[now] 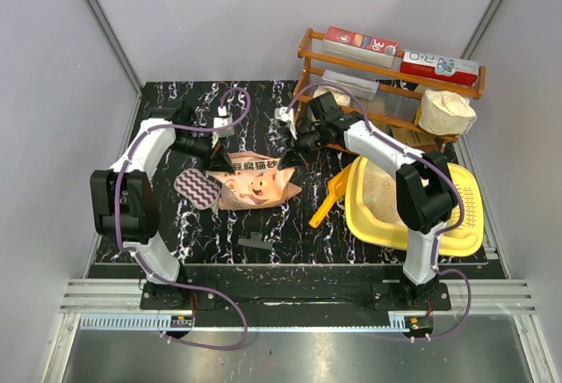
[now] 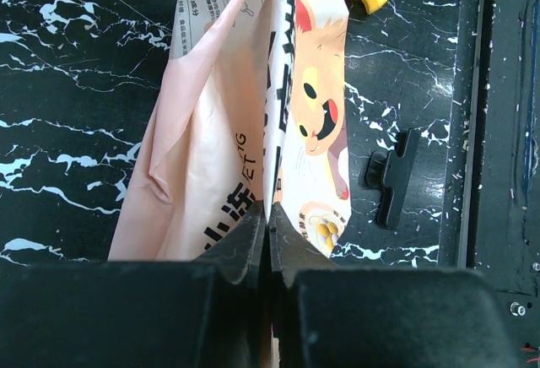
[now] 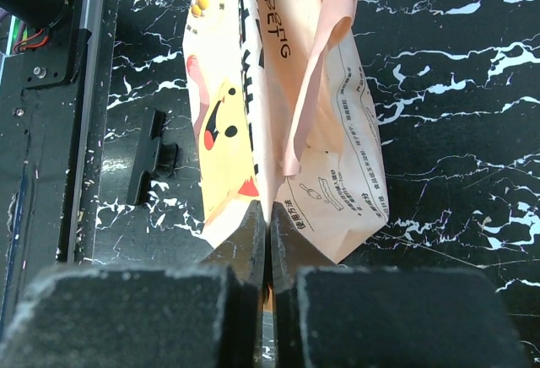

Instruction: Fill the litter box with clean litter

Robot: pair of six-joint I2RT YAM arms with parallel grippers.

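The peach-orange litter bag (image 1: 255, 181) with a cartoon face hangs over the black marbled table, left of the yellow litter box (image 1: 470, 225). My left gripper (image 1: 218, 163) is shut on the bag's left top corner, and the bag (image 2: 253, 132) droops away from its fingers. My right gripper (image 1: 288, 158) is shut on the bag's right top corner, where the bag (image 3: 287, 115) shows in the right wrist view. Pale beige litter (image 1: 379, 194) lies in the box's left part. My right arm crosses over the box.
A small yellow-orange scoop (image 1: 330, 197) leans on the box's left rim. A black clip (image 1: 255, 242) lies on the table in front of the bag. A patterned cloth (image 1: 198, 188) lies left of the bag. A wooden rack (image 1: 386, 84) with boxes and a white sack (image 1: 445, 112) stands at the back right.
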